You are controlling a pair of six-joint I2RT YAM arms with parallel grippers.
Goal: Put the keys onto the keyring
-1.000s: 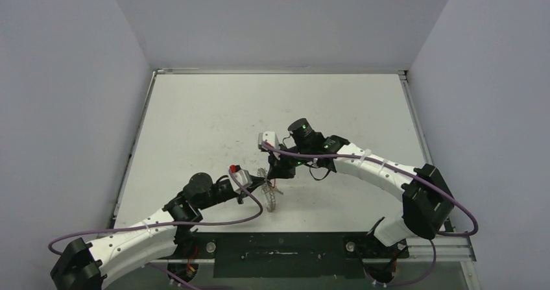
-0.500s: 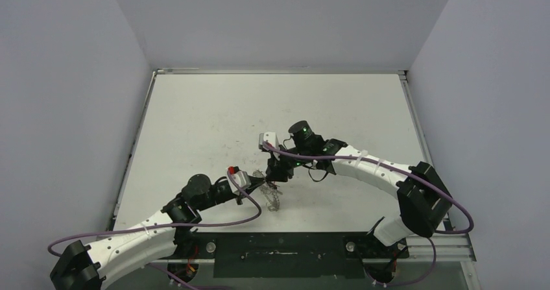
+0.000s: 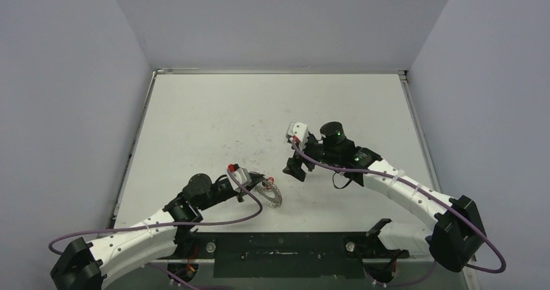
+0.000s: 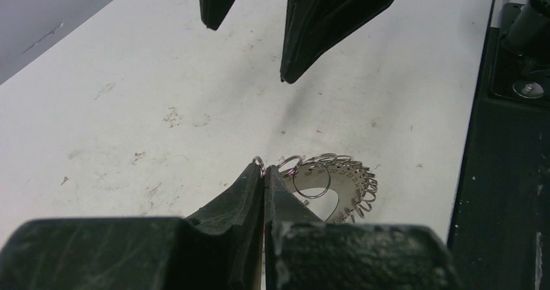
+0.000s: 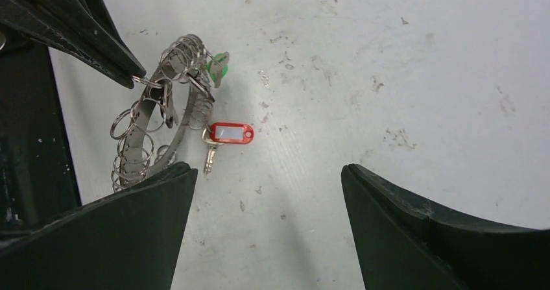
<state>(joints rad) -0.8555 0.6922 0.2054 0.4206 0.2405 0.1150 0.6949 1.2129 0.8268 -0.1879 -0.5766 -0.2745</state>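
The keyring (image 5: pixel 139 131), a flat grey metal band fringed with small wire rings, hangs from my left gripper above the white table (image 3: pixel 214 121) with its green tag (image 5: pixel 218 68). My left gripper (image 4: pixel 264 169) is shut on one small wire ring at the keyring's (image 4: pixel 337 180) edge. One small silver key (image 5: pixel 209 157) with a red tag (image 5: pixel 231 132) lies against the band; whether it hangs on a ring I cannot tell. My right gripper (image 5: pixel 269 167) hangs open well above the table, right of the keyring (image 3: pixel 271 196), holding nothing. Its fingers (image 4: pixel 324 17) show beyond the ring in the left wrist view.
The black base rail (image 3: pixel 285 254) runs along the near table edge, close behind the left gripper (image 3: pixel 258 186). Purple cables (image 3: pixel 214 223) loop along both arms. Grey walls enclose the table on three sides.
My right gripper has opened and pulled back to the right, away from the keyring. The keyring, earlier raised between both grippers, now hangs from the left gripper's tips alone.
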